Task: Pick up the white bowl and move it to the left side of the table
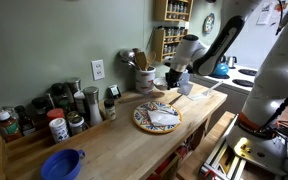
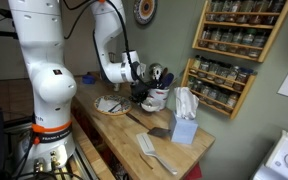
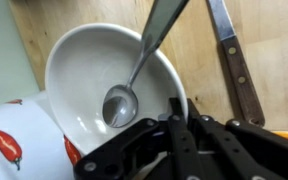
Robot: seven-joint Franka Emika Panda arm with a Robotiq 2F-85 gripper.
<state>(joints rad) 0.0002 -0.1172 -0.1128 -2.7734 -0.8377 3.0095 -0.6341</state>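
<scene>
white bowl point(image 3: 89, 70): is being shown from above in the wrist view, round and plain-rimmed, filling the left and middle of the picture. In an exterior view point(image 2: 156, 100) it is being seen just under the gripper, right of the plate. Whether it is being rested on the table or lifted off it cannot be told.
spoon point(image 3: 122, 103): is being cradled in the white bowl, its rounded end on the bowl's floor and its handle leaned up over the far rim.
gripper point(image 3: 184, 125): is being shown at the near edge of the wrist view, its black fingers point(image 3: 172, 140) set at the bowl's near-right rim. The jaws are being seen close to each other, and they are clamped on the rim. In both exterior views point(image 1: 174, 78) point(image 2: 144, 88) it is being held low over the table.
plate point(image 1: 157, 117): colourful and flat, is being borne by the table. The utensil crock's red-marked side point(image 3: 9, 140) is being shown at the near left of the wrist view, touching the bowl's outline.
knife point(image 3: 236, 65): brown-handled, is being shown flat on the wood, just right of the bowl and apart from it.
table point(image 1: 114, 140): light wood, planked.
blue bowl point(image 1: 62, 163): is being seen at the near-left end of the table, well apart from the white bowl.
jars point(image 1: 54, 115): are being kept in a cluster along the far-left edge.
tissue box point(image 2: 184, 128): is being seen right of the bowl.
</scene>
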